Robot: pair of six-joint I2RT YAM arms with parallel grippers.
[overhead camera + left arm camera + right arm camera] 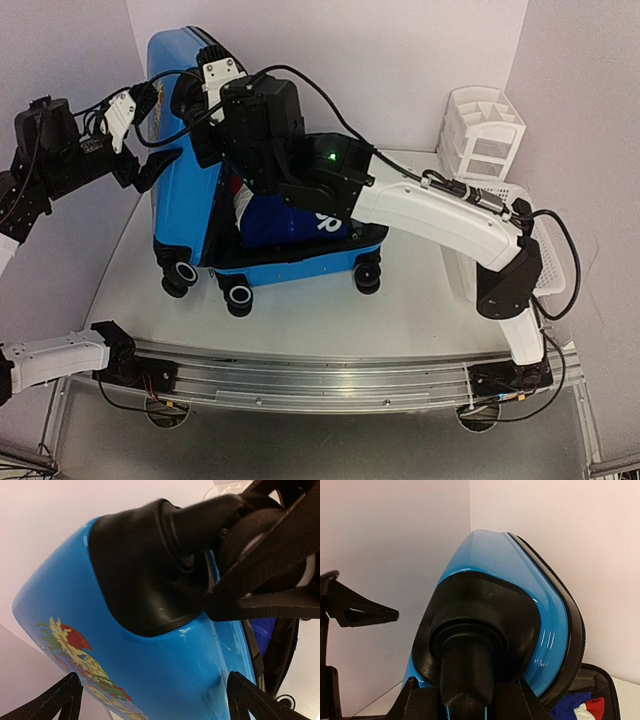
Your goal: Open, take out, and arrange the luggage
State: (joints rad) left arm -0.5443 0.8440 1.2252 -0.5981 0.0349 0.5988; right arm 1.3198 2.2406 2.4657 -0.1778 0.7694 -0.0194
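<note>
A caster (467, 647) on the raised half of the luggage (180, 210) is clamped by the right tool (467, 694); the left tool (152, 690) is held wide beside it.

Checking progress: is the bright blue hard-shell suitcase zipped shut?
No, the blue hard-shell suitcase stands open: one shell upright, the other flat, fabric inside.

Tally: one luggage (185, 200), upper left of centre; three wheels (238, 295) showing along its lower edge. One organizer (480, 135), upper right. One basket (550, 240), right edge. Two arms: left arm (60, 150), right arm (430, 215).
</note>
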